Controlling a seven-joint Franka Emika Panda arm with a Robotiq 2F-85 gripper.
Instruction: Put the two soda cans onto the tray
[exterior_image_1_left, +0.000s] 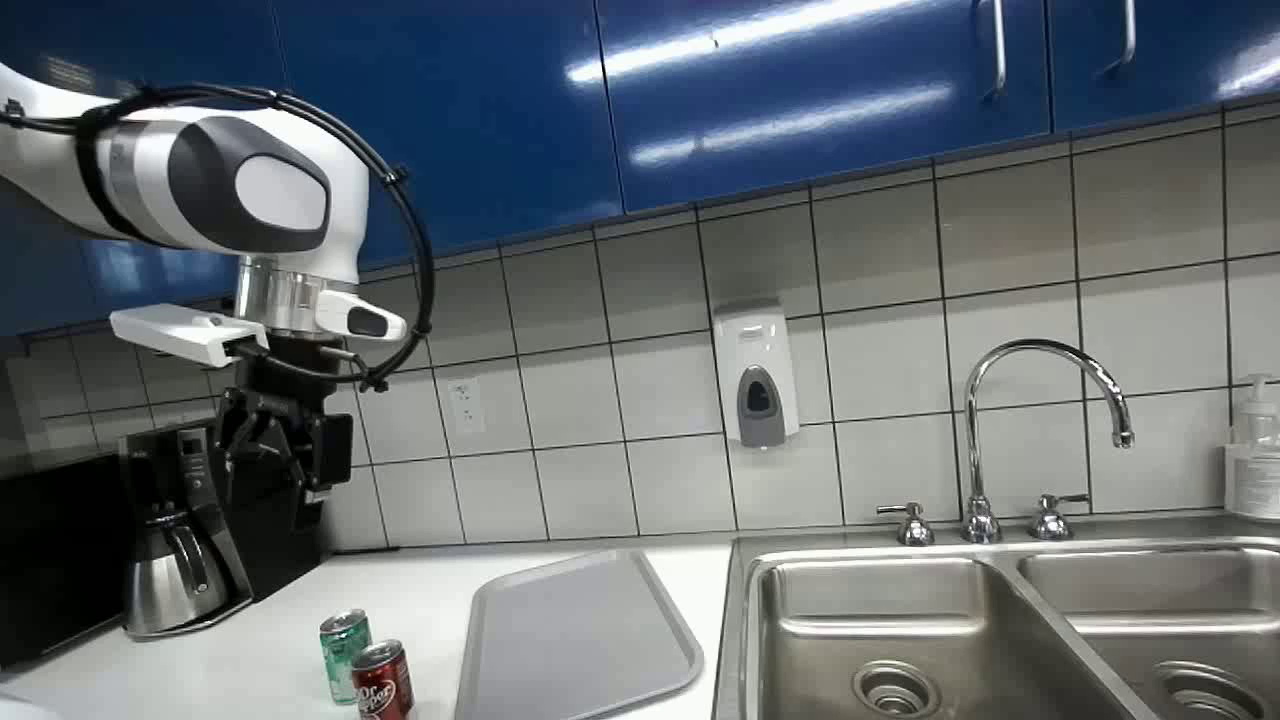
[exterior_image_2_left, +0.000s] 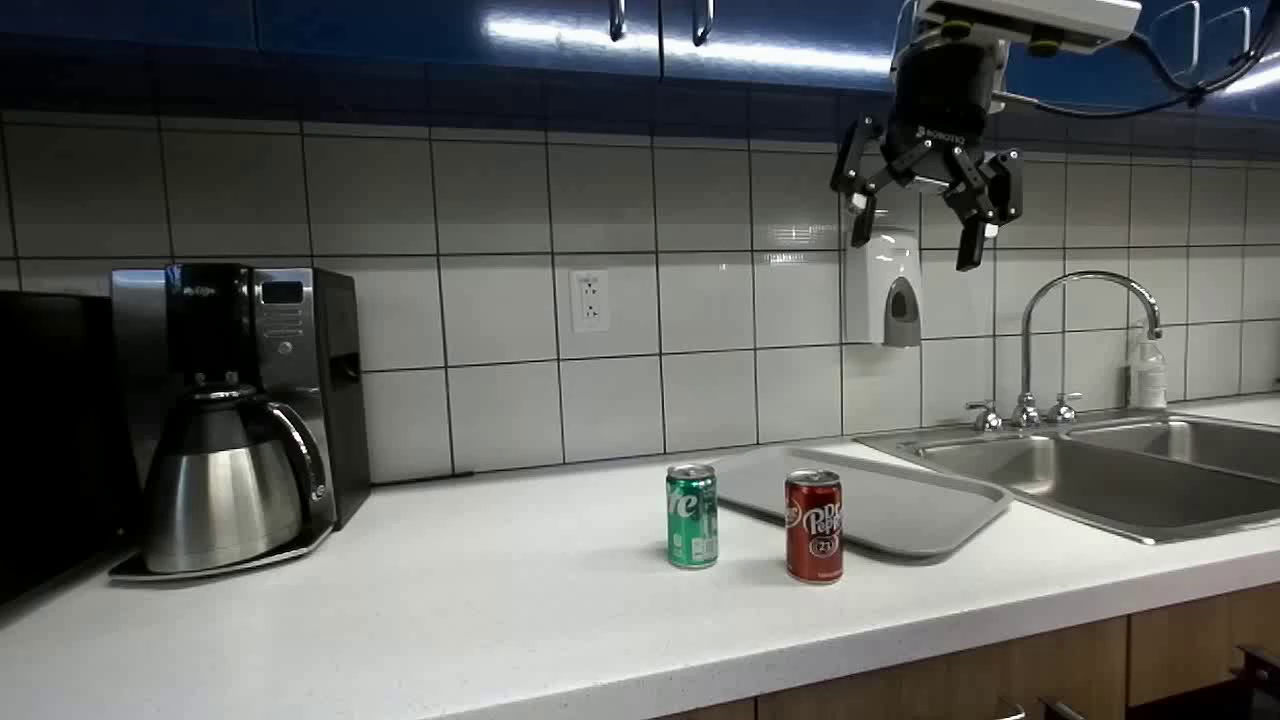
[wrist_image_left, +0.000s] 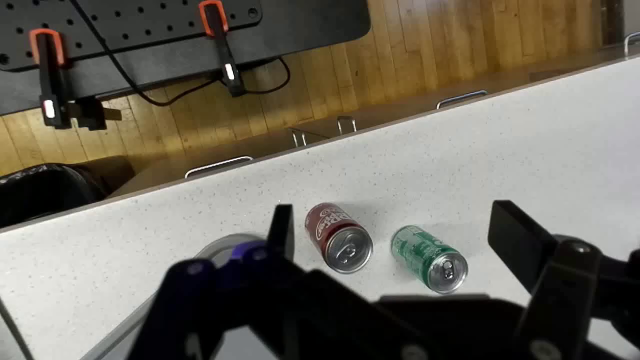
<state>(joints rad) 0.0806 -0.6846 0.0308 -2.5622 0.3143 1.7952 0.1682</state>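
Both the green can (exterior_image_2_left: 692, 520) and the red can (exterior_image_2_left: 814, 530) stand upright on the tabletop (exterior_image_2_left: 450, 600), off the near left side of the tray (exterior_image_2_left: 890, 505). Reaching a first can seems the step in hand: the jaws hang high, wide apart, holding nothing. The next move probably calls for lowering them around one can.

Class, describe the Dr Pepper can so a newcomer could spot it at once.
Find the steel double sink, then the grey tray next to it on the white counter. Beside the tray stands the Dr Pepper can: its red body sets it apart from the nearby green soda can.
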